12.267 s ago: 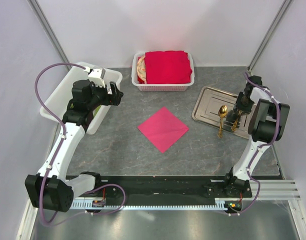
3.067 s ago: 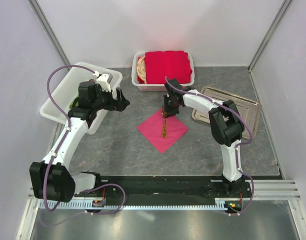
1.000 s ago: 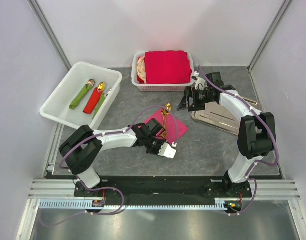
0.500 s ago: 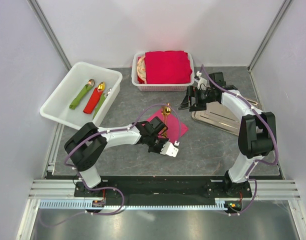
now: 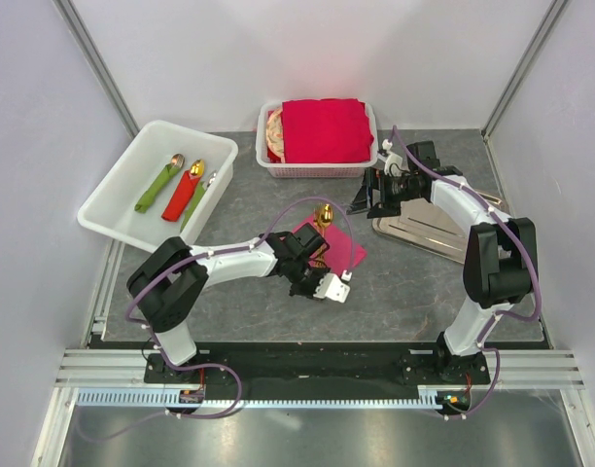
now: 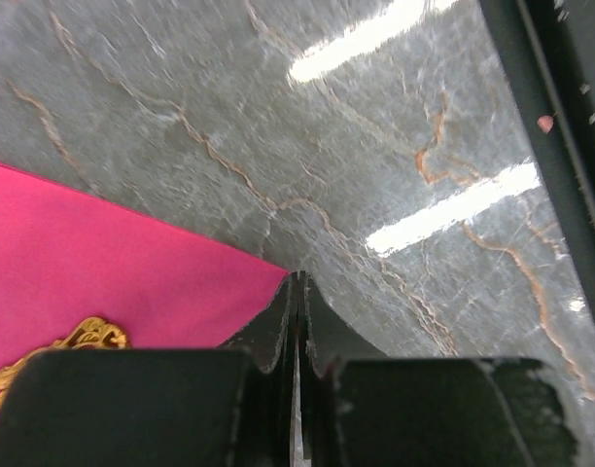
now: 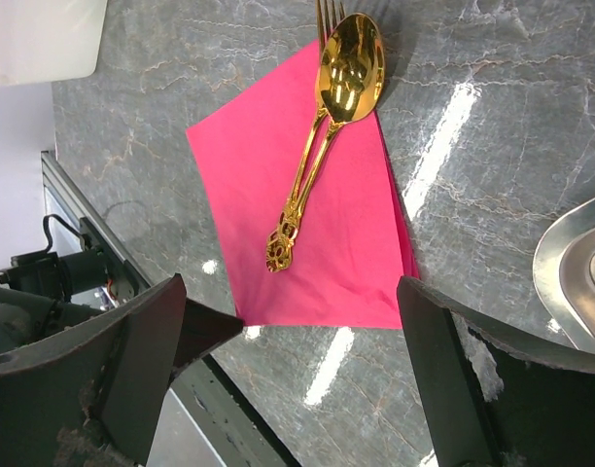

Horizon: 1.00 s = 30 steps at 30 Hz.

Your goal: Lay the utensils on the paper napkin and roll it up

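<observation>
The magenta paper napkin [image 5: 343,245] [image 7: 317,214] [image 6: 93,253] lies mid-table. On it rest the utensils, a gold spoon [image 5: 326,214] [image 7: 350,60] stacked over a fork whose tines [image 7: 324,14] peek out past the bowl; their ornate handle end [image 6: 88,335] shows in the left wrist view. My left gripper [image 5: 312,265] [image 6: 297,284] is low at the napkin's near corner, shut on that corner's tip. My right gripper [image 5: 366,202] [image 7: 315,306] hovers above the napkin's far right side, open wide, holding nothing.
A white bin [image 5: 108,199] at the left holds green [image 5: 157,185] and red [image 5: 181,197] wrapped bundles. A white basket [image 5: 270,165] at the back carries a red napkin stack [image 5: 324,129]. A metal tray [image 5: 424,232] [image 7: 577,261] lies at the right.
My left gripper has closed at the napkin's near corner after moving well to the right and down. The right arm has moved left and up, and is now open.
</observation>
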Each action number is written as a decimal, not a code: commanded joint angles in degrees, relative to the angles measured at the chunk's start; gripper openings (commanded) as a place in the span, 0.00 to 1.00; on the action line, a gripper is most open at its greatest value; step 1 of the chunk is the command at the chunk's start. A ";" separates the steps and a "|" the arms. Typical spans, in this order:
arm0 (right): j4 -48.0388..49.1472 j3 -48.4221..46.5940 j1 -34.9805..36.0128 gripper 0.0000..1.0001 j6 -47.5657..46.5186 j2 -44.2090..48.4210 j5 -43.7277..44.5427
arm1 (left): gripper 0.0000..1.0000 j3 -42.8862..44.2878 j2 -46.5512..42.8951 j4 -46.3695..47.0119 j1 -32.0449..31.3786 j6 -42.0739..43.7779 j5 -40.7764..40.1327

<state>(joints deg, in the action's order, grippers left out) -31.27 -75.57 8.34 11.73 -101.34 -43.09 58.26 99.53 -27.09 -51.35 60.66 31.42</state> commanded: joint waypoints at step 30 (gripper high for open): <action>4.72 5.78 -0.52 0.49 7.26 -3.60 -2.43 | 0.02 11.17 4.80 9.86 10.04 -3.36 -1.71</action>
<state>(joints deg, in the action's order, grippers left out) -28.99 -71.53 8.01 17.72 -104.12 -43.79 67.55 103.66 -21.82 -41.63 58.70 31.07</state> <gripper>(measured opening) 0.505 0.025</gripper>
